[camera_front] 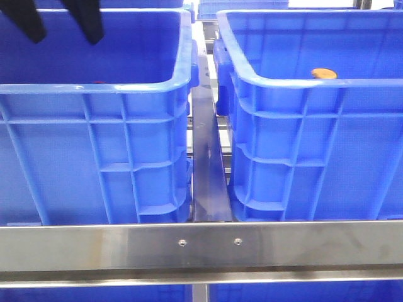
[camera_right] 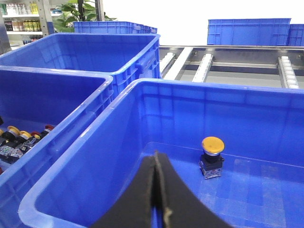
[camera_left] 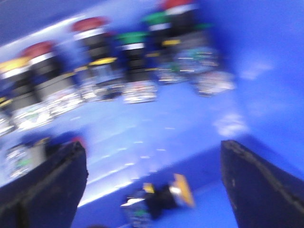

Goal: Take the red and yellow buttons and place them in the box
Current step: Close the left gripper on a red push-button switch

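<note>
Ahead of the spread left gripper (camera_left: 152, 175), blurred: two green-capped push buttons with black bodies (camera_left: 133, 61), upright in a row.

Far beyond the closed right gripper (camera_right: 156, 159): grey metal roller conveyor rails (camera_right: 209, 64), a blue plastic crate stacked behind them (camera_right: 247, 31), and another large blue ribbed crate off to its left (camera_right: 95, 52). Further back on that side, shelves of small bottles (camera_right: 19, 14) and a green leafy plant (camera_right: 83, 12).

Well below both: a brushed steel crossbar with two screws (camera_front: 201, 242).
</note>
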